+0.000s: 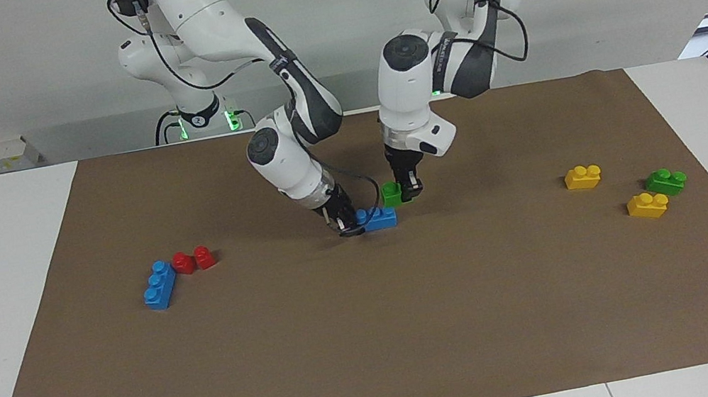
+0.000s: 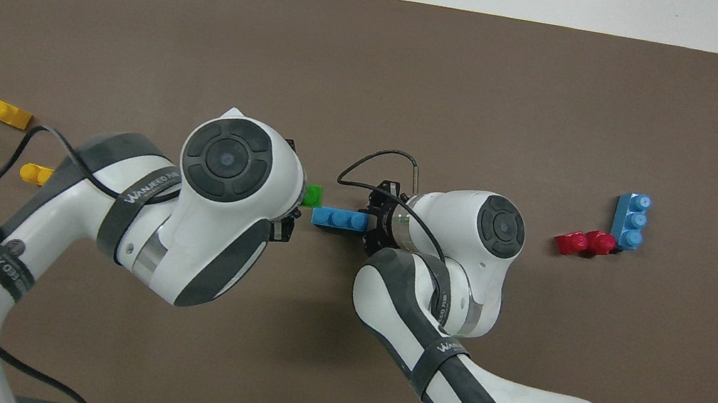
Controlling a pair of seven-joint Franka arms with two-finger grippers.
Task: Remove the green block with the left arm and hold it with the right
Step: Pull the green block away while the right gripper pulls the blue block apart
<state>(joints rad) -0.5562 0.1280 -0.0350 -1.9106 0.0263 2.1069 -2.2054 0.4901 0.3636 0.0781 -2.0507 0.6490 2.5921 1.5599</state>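
Note:
The lime-green block [image 1: 391,193] hangs a little above the brown mat, apart from the blue brick [image 1: 377,218] it sat on. My left gripper [image 1: 406,192] is shut on the green block, over the mat just beside the blue brick toward the left arm's end. In the overhead view only an edge of the green block [image 2: 312,195] shows past the left wrist. The blue brick [image 2: 338,218] lies flat on the mat. My right gripper [image 1: 348,223] is down at the mat, shut on the end of the blue brick.
Two yellow bricks [image 1: 583,177] [image 1: 647,205] and a darker green brick [image 1: 665,181] lie toward the left arm's end. Two red bricks [image 1: 194,260] and a blue three-stud brick [image 1: 159,285] lie toward the right arm's end. The brown mat [image 1: 377,338] covers the table.

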